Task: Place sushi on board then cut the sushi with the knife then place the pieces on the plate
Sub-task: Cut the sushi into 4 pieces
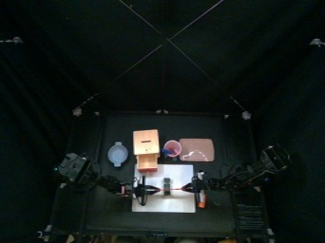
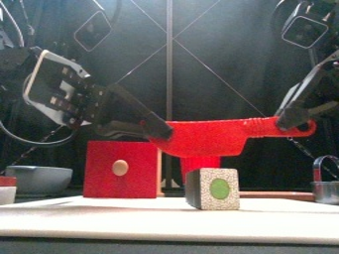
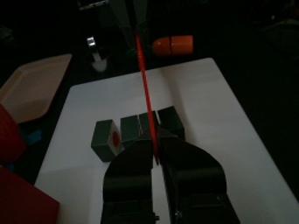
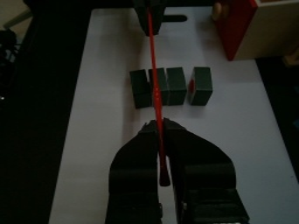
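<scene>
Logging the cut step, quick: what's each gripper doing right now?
Left gripper: shut on one end of the red knife.
Right gripper: shut on the knife's other end.

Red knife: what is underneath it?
The dark green sushi roll, lying on the white board, one end block slightly apart. The knife itself covers the line it crosses, but the blade is clear of the roll.

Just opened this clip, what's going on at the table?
Both arms share one tool: the left gripper and right gripper each clamp an end of the red knife, holding it level over the sushi roll on the white board. The blade is above the roll's top, not touching it. One end block stands slightly apart. No sushi shows on the pink tray.
</scene>
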Available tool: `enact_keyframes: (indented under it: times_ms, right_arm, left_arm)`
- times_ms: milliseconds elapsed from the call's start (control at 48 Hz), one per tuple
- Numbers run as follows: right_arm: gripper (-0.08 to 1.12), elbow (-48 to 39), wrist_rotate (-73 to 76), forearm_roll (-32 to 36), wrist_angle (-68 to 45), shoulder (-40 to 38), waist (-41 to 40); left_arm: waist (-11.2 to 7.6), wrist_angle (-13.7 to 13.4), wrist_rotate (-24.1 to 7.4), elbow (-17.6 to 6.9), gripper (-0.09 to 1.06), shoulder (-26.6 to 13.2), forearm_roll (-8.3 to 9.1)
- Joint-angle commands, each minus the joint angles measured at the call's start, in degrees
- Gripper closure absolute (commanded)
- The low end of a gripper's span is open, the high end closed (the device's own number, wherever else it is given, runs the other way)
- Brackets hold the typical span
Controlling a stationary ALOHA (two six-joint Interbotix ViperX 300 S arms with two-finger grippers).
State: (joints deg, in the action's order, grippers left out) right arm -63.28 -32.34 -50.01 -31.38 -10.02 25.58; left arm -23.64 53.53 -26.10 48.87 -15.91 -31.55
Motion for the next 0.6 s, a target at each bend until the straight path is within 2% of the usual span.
enact_keyframes:
  times_ms: [21, 125, 604]
  right_arm:
    - [0.72, 1.5, -0.1, 1.0, -1.8, -0.4, -0.8]
    - [0.72, 1.2, 0.0, 1.8, -1.8, -0.4, -1.6]
    - [0.72, 0.6, 0.1, 5.3, -0.3, -0.4, -6.2]
  left_arm:
    - [0.79, 1.2, -0.5, -0.1, 0.6, 1.3, 0.0]
    - [1.41, 1.2, -0.5, 0.1, 0.6, 1.1, 0.0]
    - [2.02, 0.8, -0.2, -0.1, 0.6, 0.7, -0.18]
